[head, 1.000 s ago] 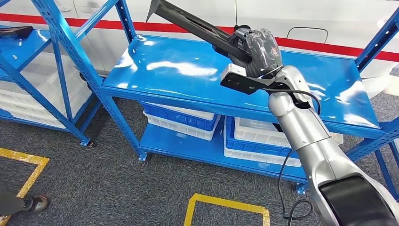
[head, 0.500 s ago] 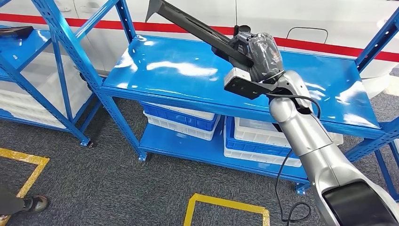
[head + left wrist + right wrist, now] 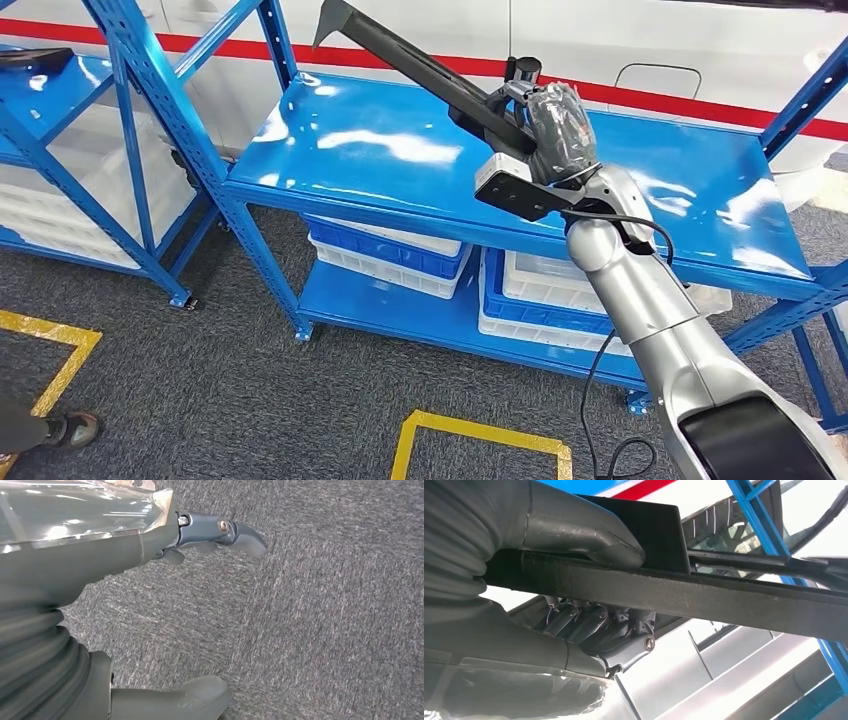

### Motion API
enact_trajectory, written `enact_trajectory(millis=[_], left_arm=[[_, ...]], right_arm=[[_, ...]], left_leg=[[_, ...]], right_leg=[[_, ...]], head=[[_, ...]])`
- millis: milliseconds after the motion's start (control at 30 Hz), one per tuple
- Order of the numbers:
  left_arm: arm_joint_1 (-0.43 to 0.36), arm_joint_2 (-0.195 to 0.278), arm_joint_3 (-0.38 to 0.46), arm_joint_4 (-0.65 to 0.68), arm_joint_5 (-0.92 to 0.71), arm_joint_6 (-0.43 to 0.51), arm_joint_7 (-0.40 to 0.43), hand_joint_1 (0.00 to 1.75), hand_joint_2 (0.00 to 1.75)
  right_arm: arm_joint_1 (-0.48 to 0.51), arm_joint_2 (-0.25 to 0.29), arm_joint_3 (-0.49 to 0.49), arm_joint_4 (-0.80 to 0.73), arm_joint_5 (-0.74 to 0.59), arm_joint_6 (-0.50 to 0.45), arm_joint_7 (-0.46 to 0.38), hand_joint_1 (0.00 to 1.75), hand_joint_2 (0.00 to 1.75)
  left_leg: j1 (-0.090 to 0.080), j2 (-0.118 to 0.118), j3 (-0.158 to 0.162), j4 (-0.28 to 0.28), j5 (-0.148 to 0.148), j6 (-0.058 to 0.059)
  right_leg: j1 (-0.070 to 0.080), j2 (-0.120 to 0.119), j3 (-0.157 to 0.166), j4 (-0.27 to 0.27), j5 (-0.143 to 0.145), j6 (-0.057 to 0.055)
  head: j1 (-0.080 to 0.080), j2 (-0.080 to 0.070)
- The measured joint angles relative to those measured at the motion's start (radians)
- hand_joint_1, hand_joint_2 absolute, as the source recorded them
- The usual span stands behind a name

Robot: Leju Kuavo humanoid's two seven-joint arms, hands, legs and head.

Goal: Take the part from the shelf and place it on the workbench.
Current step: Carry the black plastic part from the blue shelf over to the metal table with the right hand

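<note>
Right hand (image 3: pixel 553 118), wrapped in clear plastic film, is clamped around a long black part (image 3: pixel 420 68) and holds it in the air above the top board of the blue shelf (image 3: pixel 400 150). From the head view the part slants up and away from the hand toward the white vehicle with its red stripe (image 3: pixel 420 62), its far end ending in a pointed tip. Seen from the right wrist, the thick grey thumb (image 3: pixel 589 537) lies on one face of the part (image 3: pixel 724 600) and the darker fingers (image 3: pixel 589 622) curl against the opposite face. White and blue crates (image 3: pixel 390 250) sit on the lower board of the shelf. Left hand (image 3: pixel 120 580) hangs over grey carpet (image 3: pixel 325 605), fingers apart and holding nothing. A person's shoe (image 3: pixel 70 428) stands on the carpet beside yellow floor tape (image 3: pixel 55 370).
</note>
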Motion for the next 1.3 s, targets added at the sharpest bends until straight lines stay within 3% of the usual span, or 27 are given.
enact_trajectory(millis=[67,100,133,200,233,300,400,467,533,600,633,667,733,767,800,900,967,1033,1100,1133,1167,1233,1300], left_arm=[[0.000,0.000,-0.001,0.000,-0.002,-0.002,0.002,0.00,1.75],[0.000,0.000,-0.001,0.001,-0.003,-0.003,0.003,0.00,1.75],[0.000,-0.001,-0.001,0.001,-0.004,-0.004,0.004,0.00,1.75],[-0.001,-0.001,-0.002,0.002,-0.007,-0.004,0.004,0.00,1.75],[-0.001,-0.001,-0.002,0.002,-0.009,-0.004,0.004,0.00,1.75],[-0.003,0.000,-0.002,0.002,-0.009,-0.004,0.004,0.00,1.75],[-0.003,0.001,-0.002,0.003,-0.009,-0.004,0.005,0.00,1.75],[-0.003,0.000,-0.003,0.003,-0.010,-0.004,0.005,0.00,1.75],[-0.003,0.000,-0.003,0.003,-0.010,-0.004,0.005,0.00,1.75],[-0.003,0.000,-0.003,0.003,-0.010,-0.004,0.005,0.00,1.75],[-0.003,0.000,-0.003,0.003,-0.010,-0.005,0.005,0.00,1.75],[-0.004,0.000,-0.003,0.003,-0.011,-0.005,0.005,0.00,1.75],[-0.008,0.001,-0.003,0.003,-0.012,-0.005,0.006,0.00,1.75],[-0.011,0.001,-0.003,0.003,-0.012,-0.006,0.007,0.00,1.75],[-0.013,0.001,-0.004,0.003,-0.013,-0.008,0.007,0.00,1.75],[-0.016,0.001,-0.004,0.003,-0.015,-0.011,0.010,0.00,1.75],[-0.018,0.001,-0.004,0.003,-0.017,-0.012,0.011,0.00,1.75],[-0.019,0.000,-0.005,0.003,-0.019,-0.012,0.013,0.00,1.75],[-0.019,0.000,-0.007,0.003,-0.019,-0.012,0.014,0.00,1.75],[-0.019,-0.001,-0.008,0.003,-0.019,-0.012,0.014,0.00,1.75],[-0.019,-0.002,-0.009,0.003,-0.020,-0.012,0.014,0.00,1.75],[-0.019,-0.004,-0.010,0.003,-0.021,-0.012,0.014,0.00,1.75],[-0.019,-0.005,-0.010,0.003,-0.022,-0.012,0.014,0.00,1.75]], right_arm=[[0.012,-0.002,-0.002,0.001,0.003,-0.003,0.001,1.71,1.75],[0.018,-0.003,-0.002,0.001,0.004,-0.004,0.001,1.71,1.75],[0.023,-0.004,-0.002,0.001,0.005,-0.004,0.002,1.71,1.75],[0.026,-0.005,-0.004,0.001,0.006,-0.004,0.002,1.71,1.75],[0.026,-0.005,-0.005,0.001,0.006,-0.005,0.002,1.71,1.75],[0.027,-0.005,-0.006,0.001,0.007,-0.006,0.002,1.71,1.75],[0.028,-0.005,-0.006,0.000,0.007,-0.006,0.002,1.71,1.75],[0.027,-0.004,-0.006,0.000,0.007,-0.006,0.002,1.71,1.75],[0.027,-0.003,-0.006,0.001,0.007,-0.006,0.002,1.71,1.75],[0.028,-0.002,-0.005,0.001,0.008,-0.006,0.002,1.71,1.75],[0.028,-0.002,-0.005,0.001,0.009,-0.007,0.002,1.71,1.75],[0.028,-0.002,-0.006,0.001,0.010,-0.007,0.002,1.71,1.75],[0.028,-0.002,-0.008,-0.001,0.014,-0.009,0.002,1.71,1.75],[0.027,-0.002,-0.010,-0.002,0.015,-0.010,0.002,1.71,1.75],[0.026,-0.002,-0.011,-0.002,0.017,-0.011,0.002,1.71,1.75],[0.026,-0.003,-0.013,-0.003,0.021,-0.014,0.002,1.71,1.75],[0.027,-0.007,-0.016,-0.003,0.023,-0.014,0.002,1.71,1.75],[0.029,-0.010,-0.018,-0.002,0.025,-0.014,0.002,1.71,1.75],[0.036,-0.012,-0.019,-0.002,0.026,-0.014,0.002,1.71,1.75],[0.039,-0.012,-0.019,-0.002,0.026,-0.014,0.002,1.71,1.75],[0.042,-0.013,-0.019,-0.002,0.027,-0.014,0.002,1.71,1.75],[0.043,-0.013,-0.021,-0.002,0.027,-0.015,0.002,1.71,1.75],[0.043,-0.011,-0.023,-0.002,0.027,-0.015,0.002,1.71,1.75]], left_leg=[[0.000,-0.001,-0.001,0.001,0.001,0.001],[0.000,-0.001,-0.002,0.002,0.001,0.001],[0.001,-0.002,-0.003,0.005,0.001,0.000],[0.003,-0.003,-0.008,0.015,-0.002,-0.006],[0.001,-0.004,-0.013,0.023,-0.005,-0.013],[-0.002,-0.004,-0.023,0.035,-0.008,-0.027],[0.003,-0.006,-0.034,0.043,-0.009,-0.046],[0.008,-0.006,-0.058,0.098,-0.058,-0.056],[0.010,-0.006,-0.104,0.221,-0.138,-0.064],[0.011,-0.006,-0.129,0.309,-0.179,-0.067],[0.011,-0.006,-0.116,0.301,-0.173,-0.065],[0.011,-0.006,-0.081,0.255,-0.153,-0.061],[0.009,-0.006,0.011,0.119,-0.113,-0.052],[0.006,-0.007,0.040,0.071,-0.101,-0.047],[0.002,-0.008,0.053,0.046,-0.096,-0.042],[-0.006,-0.007,0.043,0.035,-0.071,-0.023],[-0.004,-0.003,0.026,0.025,-0.042,-0.007],[-0.004,-0.001,-0.001,0.023,-0.018,0.004],[-0.005,0.000,-0.031,0.024,0.003,0.005],[-0.005,0.000,-0.045,0.025,0.013,0.004],[-0.005,0.000,-0.058,0.026,0.023,0.001],[-0.006,-0.001,-0.083,0.032,0.039,-0.007],[-0.009,-0.001,-0.099,0.040,0.053,-0.017]], right_leg=[[0.000,0.000,-0.054,0.127,-0.047,-0.002],[-0.001,0.000,-0.065,0.155,-0.053,0.002],[-0.003,0.000,-0.054,0.137,-0.042,0.011],[-0.009,-0.002,0.015,0.002,0.006,0.027],[-0.010,-0.002,0.052,-0.066,0.028,0.030],[-0.007,0.001,0.078,-0.121,0.046,0.021],[-0.007,0.003,0.068,-0.117,0.059,-0.001],[-0.011,0.002,0.061,-0.118,0.068,-0.016],[-0.008,0.001,0.050,-0.118,0.077,-0.026],[-0.003,0.000,0.035,-0.118,0.087,-0.030],[-0.002,0.000,0.028,-0.117,0.093,-0.030],[-0.001,0.000,0.022,-0.117,0.100,-0.028],[0.001,0.000,0.015,-0.118,0.111,-0.021],[0.001,-0.001,0.013,-0.119,0.117,-0.016],[0.002,-0.001,0.013,-0.120,0.122,-0.010],[0.002,-0.003,0.008,-0.128,0.138,0.010],[0.004,-0.002,-0.017,-0.087,0.096,0.007],[0.003,-0.002,-0.059,0.037,0.003,-0.005],[0.003,-0.002,-0.078,0.155,-0.051,-0.001],[0.003,-0.003,-0.065,0.170,-0.053,0.008],[0.003,-0.003,-0.034,0.147,-0.041,0.018],[0.002,-0.003,0.069,0.016,-0.021,0.028],[0.008,-0.001,0.146,-0.099,-0.027,0.023]], head=[[0.000,0.000],[0.001,0.000],[0.001,0.000],[0.001,0.000],[0.002,0.000],[0.001,0.000],[-0.001,0.000],[-0.003,0.000],[-0.005,0.000],[-0.005,0.000],[-0.005,0.000],[-0.005,0.000],[-0.005,0.000],[-0.004,0.000],[-0.003,0.000],[0.000,0.000],[0.002,0.000],[0.004,0.000],[0.005,0.000],[0.005,0.000],[0.006,0.000],[0.005,0.000],[0.003,0.000]])
